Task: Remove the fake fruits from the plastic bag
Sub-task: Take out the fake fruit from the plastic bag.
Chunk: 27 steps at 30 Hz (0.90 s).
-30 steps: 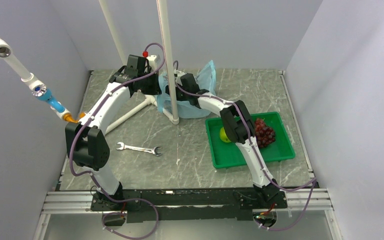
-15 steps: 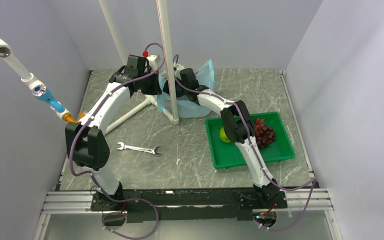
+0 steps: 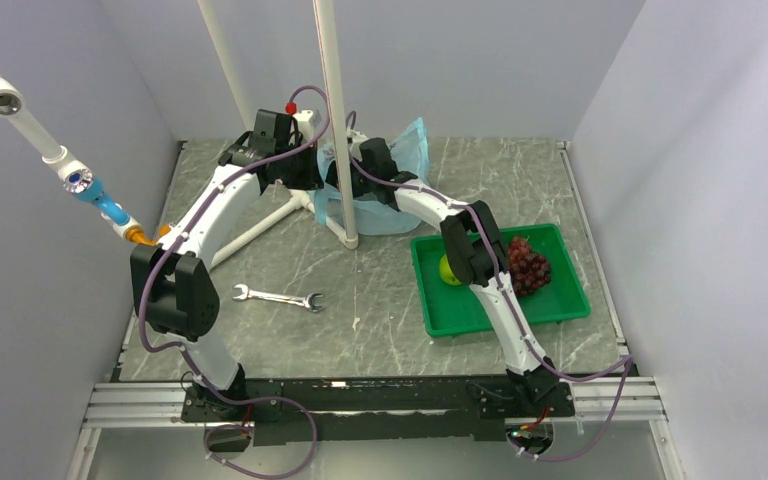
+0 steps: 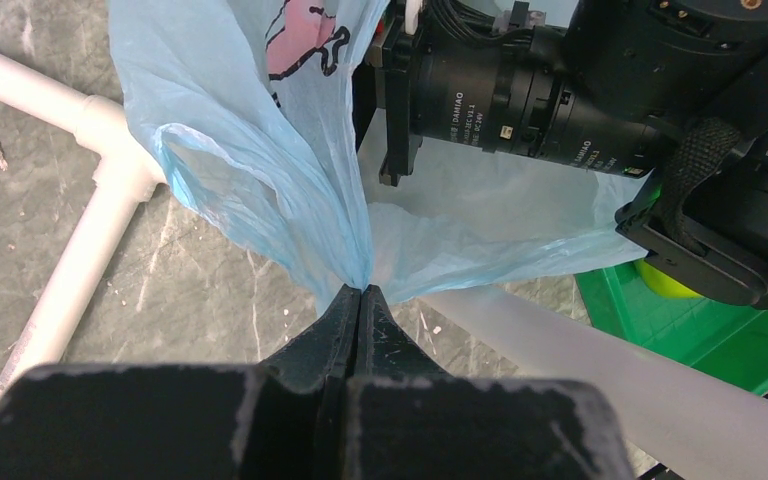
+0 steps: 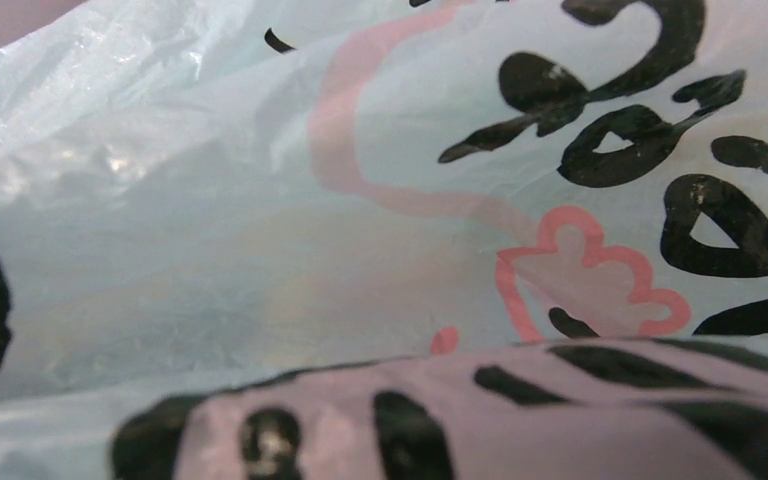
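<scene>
Marbled tabletop (image 3: 380, 300), pale walls (image 3: 520, 60), left tool (image 4: 361, 292) pinching plastic bag (image 4: 260, 170) — right tool (image 3: 355, 170) at bag, state unclear.

Table (image 3: 380, 300): wrench (image 3: 278, 297), green tray (image 3: 460, 322), plastic bag (image 3: 388, 216)

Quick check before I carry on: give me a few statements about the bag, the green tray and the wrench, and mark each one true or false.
1. The left claw is shut on a fold of the blue bag. True.
2. The green tray has no fruit in it. False: a grape bunch and a green fruit lie in it.
3. The wrench lies in the tray. False: it lies on the table, to the left of the tray.
4. The right wrist camera sees only the bag's printed plastic. True.
</scene>
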Each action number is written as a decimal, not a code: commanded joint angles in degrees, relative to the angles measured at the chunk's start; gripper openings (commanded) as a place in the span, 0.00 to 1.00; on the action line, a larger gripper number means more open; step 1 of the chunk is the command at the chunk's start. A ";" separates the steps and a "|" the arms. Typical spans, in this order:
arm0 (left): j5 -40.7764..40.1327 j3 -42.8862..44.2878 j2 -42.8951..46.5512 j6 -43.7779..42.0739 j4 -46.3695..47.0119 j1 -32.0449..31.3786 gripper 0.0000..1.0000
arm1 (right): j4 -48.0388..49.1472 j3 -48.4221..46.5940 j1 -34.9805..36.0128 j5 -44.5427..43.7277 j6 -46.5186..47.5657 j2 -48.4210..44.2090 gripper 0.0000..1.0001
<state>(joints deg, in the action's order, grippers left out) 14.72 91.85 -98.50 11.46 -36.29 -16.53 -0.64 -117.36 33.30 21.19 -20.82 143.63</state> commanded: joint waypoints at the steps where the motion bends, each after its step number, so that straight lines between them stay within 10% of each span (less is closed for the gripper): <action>1: 1.14 1.86 1.65 -0.92 0.68 -0.25 0.00 | -0.90 -1.13 -0.02 1.53 -0.01 1.46 0.89; 9: 1.01 1.86 1.64 -0.95 0.65 -0.26 0.00 | -1.57 -1.46 -0.08 0.97 0.02 1.69 0.83; 15: 0.90 1.83 1.62 -0.96 0.65 -0.26 0.00 | -0.16 0.17 -0.18 0.43 -0.60 -1.05 0.42; 27: 0.83 2.00 1.25 -0.80 0.52 -0.24 0.00 | 3.94 18.54 -1.00 -5.61 1.96 -21.07 0.07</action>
<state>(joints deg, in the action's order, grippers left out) 14.70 91.85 -98.50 11.46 -36.36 -16.53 -1.89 -102.87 32.71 18.57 -20.78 132.92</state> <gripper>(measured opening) 0.011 0.740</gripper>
